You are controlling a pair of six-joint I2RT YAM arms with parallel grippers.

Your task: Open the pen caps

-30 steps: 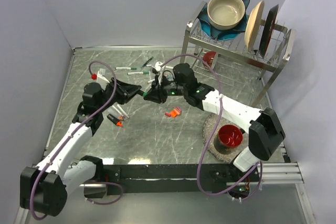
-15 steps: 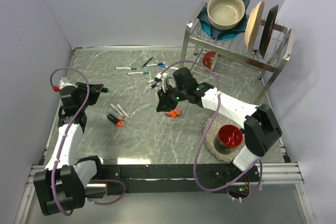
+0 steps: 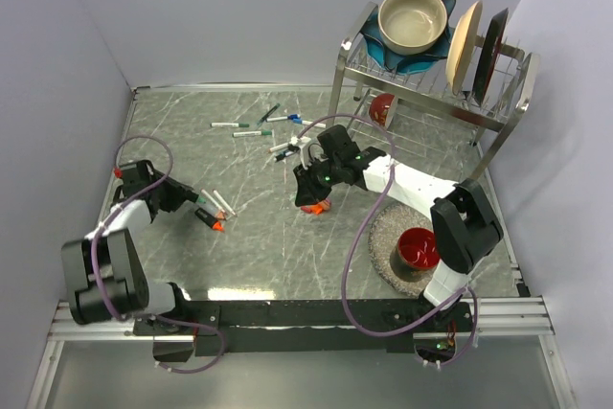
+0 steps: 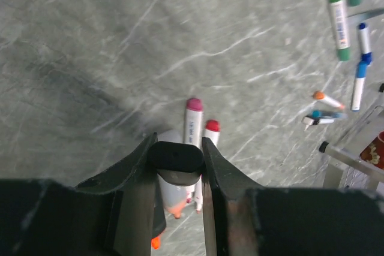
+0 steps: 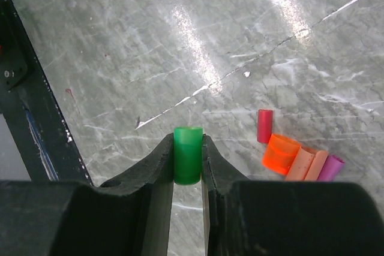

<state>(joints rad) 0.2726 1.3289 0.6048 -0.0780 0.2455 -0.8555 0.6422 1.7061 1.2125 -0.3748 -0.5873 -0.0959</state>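
Note:
My right gripper [image 5: 188, 148] is shut on a green pen cap [image 5: 188, 155], held upright above the table. Loose pen caps lie just to its right: dark red [image 5: 264, 126], orange [image 5: 281, 153], salmon [image 5: 306, 165] and magenta [image 5: 331, 167]. From above, the right gripper [image 3: 311, 196] hangs over that cap pile [image 3: 314, 208]. My left gripper [image 4: 175, 147] is shut on the dark oval end of a marker [image 4: 175, 160]. Under it lie a pink-capped marker [image 4: 193, 125], a red-capped marker [image 4: 211, 131] and a thick orange-tipped marker [image 4: 171, 199]. From above, the left gripper [image 3: 187, 200] is at the table's left.
Several more markers [image 3: 251, 131] lie scattered at the back of the table. A metal dish rack [image 3: 431, 93] with a bowl and plates stands at the back right. A red bowl [image 3: 420, 248] sits on a round mat [image 3: 383, 237] at the front right.
The two grippers have drawn apart. The left arm swung left and down with the marker to the markers on the left. The right gripper carried the green cap over the loose caps.

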